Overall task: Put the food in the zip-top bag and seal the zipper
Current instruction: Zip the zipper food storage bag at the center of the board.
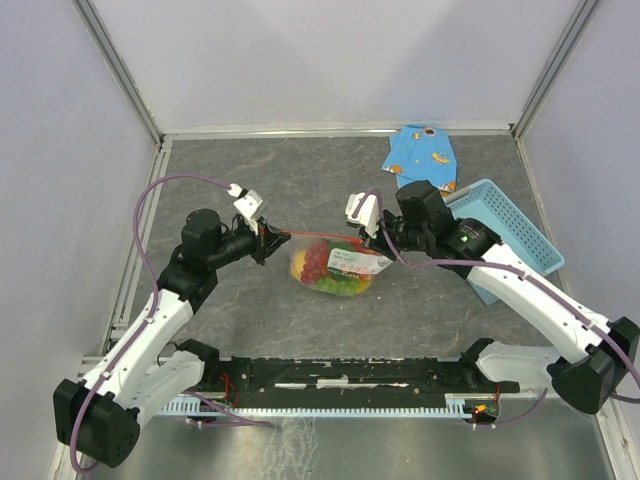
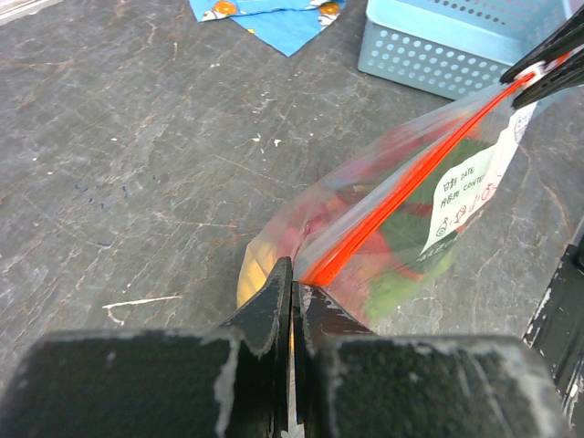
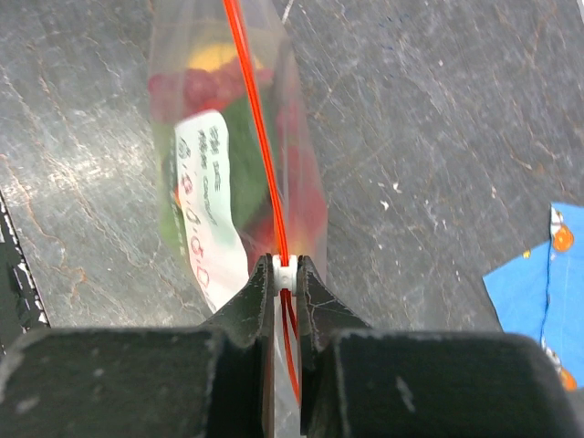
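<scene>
Two views — right wrist and left wrist — show the white slider point(image 3: 286, 274).

Top camera sits high behind my bases, tilted down and forward, taking in the whole table point(image 1: 250, 170) from afar. My left wrist camera hugs my left gripper point(image 2: 292, 278), low, sighting along the zipper point(image 2: 401, 187) toward the light-blue basket point(image 2: 438, 46) and the blue patterned cloth point(image 2: 274, 18). My right wrist camera looks steeply down past my right gripper point(image 3: 286, 266), very close. All three views share the zip-top bag point(image 1: 335, 270); all three also catch the cloth.
</scene>
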Robot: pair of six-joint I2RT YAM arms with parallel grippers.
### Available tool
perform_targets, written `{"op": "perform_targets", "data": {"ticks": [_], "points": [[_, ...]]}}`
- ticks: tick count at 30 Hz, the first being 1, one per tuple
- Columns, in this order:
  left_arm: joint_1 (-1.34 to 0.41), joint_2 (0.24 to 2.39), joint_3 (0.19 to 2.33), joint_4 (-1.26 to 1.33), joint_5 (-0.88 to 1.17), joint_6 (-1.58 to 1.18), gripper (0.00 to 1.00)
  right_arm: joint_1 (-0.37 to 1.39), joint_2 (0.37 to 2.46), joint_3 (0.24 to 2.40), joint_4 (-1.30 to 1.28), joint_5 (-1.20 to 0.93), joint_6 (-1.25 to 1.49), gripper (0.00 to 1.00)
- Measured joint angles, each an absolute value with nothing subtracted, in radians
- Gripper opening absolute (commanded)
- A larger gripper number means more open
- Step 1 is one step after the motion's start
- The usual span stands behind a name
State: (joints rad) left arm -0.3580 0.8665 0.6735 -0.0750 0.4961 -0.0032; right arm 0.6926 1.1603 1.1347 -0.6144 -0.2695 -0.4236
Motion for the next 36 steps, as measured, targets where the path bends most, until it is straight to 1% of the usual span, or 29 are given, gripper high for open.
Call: {"op": "perform_targets", "data": {"ticks": [12, 20, 25, 28, 32, 33, 35, 36], "points": [[-0.354, 0.835, 0.673, -0.119, 0.332, -0.007, 0.03, 0.615, 1.044, 1.032, -0.622, -0.151, -0.36, 0.01], [-0.329, 0.817, 0.673, -0.099, 0.227, -0.031, 0.03, 0.583, 1.043, 1.015, -0.606, -0.087, -0.302, 0.01], [-0.328, 0.839, 0.696, -0.081, 0.211, -0.038, 0.04, 0.581, 1.086, 1.016, -0.507, -0.088, -0.29, 0.01], [-0.328, 0.87, 0.744, -0.067, 0.202, -0.055, 0.16, 0.58, 1.159, 1.045, -0.436, -0.089, -0.292, 0.01], [-0.326, 0.871, 0.785, -0.049, 0.163, -0.063, 0.38, 0.579, 1.249, 1.083, -0.326, -0.094, -0.293, 0.02], [-0.325, 0.866, 0.791, -0.049, 0.154, -0.064, 0.46, 0.579, 1.264, 1.084, -0.298, -0.094, -0.293, 0.05], [-0.324, 0.844, 0.792, -0.054, 0.134, -0.071, 0.54, 0.577, 1.275, 1.083, -0.27, -0.093, -0.291, 0.13], [-0.324, 0.833, 0.792, -0.058, 0.126, -0.076, 0.56, 0.575, 1.274, 1.078, -0.257, -0.093, -0.288, 0.17]]}}
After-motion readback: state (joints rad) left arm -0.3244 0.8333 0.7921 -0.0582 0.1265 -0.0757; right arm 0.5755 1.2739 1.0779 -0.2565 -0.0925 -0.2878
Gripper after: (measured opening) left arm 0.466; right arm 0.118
